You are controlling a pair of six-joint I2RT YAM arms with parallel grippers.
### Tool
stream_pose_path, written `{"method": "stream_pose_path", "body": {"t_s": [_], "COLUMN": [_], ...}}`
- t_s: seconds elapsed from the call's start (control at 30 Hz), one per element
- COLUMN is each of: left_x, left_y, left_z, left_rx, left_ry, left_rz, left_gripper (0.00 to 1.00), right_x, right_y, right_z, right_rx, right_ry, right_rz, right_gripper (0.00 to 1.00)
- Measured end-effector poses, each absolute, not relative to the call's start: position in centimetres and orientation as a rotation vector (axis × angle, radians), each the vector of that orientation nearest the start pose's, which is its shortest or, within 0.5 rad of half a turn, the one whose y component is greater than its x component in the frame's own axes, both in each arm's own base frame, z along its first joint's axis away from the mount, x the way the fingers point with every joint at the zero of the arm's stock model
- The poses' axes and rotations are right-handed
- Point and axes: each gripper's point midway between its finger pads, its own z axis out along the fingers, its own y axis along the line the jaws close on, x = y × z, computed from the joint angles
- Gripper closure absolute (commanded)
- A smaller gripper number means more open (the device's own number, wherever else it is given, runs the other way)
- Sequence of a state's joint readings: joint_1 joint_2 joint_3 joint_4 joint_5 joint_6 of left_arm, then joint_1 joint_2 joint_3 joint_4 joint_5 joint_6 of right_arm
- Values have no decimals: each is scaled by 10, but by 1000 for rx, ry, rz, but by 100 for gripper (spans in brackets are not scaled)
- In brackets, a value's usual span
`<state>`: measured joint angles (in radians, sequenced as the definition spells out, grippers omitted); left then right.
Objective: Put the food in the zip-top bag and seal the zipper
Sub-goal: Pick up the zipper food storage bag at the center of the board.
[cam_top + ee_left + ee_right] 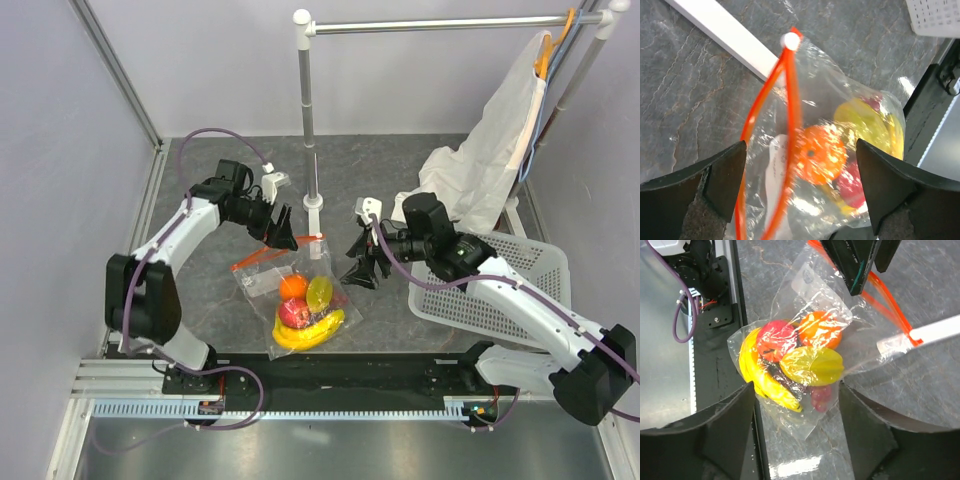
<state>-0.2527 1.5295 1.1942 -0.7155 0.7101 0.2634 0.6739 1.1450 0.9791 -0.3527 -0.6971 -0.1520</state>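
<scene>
Left claw point(283, 240) and right claw point(362, 272) gape empty; right wrist view shows grapes point(821, 394) that top view hides.

Pale walls point(60, 130) enclose a grey marbled tabletop point(400, 160) with a metal rail point(450, 24) and white mesh basket point(530, 265).

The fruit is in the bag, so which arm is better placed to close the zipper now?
Left, probably. The left pincer, open, hangs directly over the red zipper, whose strips gape. The right pincer stands beside the zip-top bag, by the fruit.
</scene>
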Motion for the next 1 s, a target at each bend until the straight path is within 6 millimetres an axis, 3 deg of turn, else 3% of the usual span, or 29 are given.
{"method": "stream_pose_path", "body": {"t_s": [0.13,0.27,0.5,0.7,1.0], "left_x": [307,302,297,296,303], "left_y": [-190,-196,-197,-196,-197], "left_z": [123,102,74,64,55], "left_rx": [844,852,855,848,843], "left_ry": [2397,2443,2509,2535,2543], "left_rz": [-1021,-1119,-1181,-1193,-1195], "left_gripper": [0,0,12,0,0], "right_x": [193,194,197,197,193], "right_y": [281,276,271,271,268], "right_z": [231,233,233,233,223], "right_rx": [-1191,-1175,-1161,-1159,-1166], "right_ry": [1756,1764,1775,1775,1809], "right_rz": [1036,1030,1023,1025,1034], "right_gripper": [20,19,19,16,15]}}
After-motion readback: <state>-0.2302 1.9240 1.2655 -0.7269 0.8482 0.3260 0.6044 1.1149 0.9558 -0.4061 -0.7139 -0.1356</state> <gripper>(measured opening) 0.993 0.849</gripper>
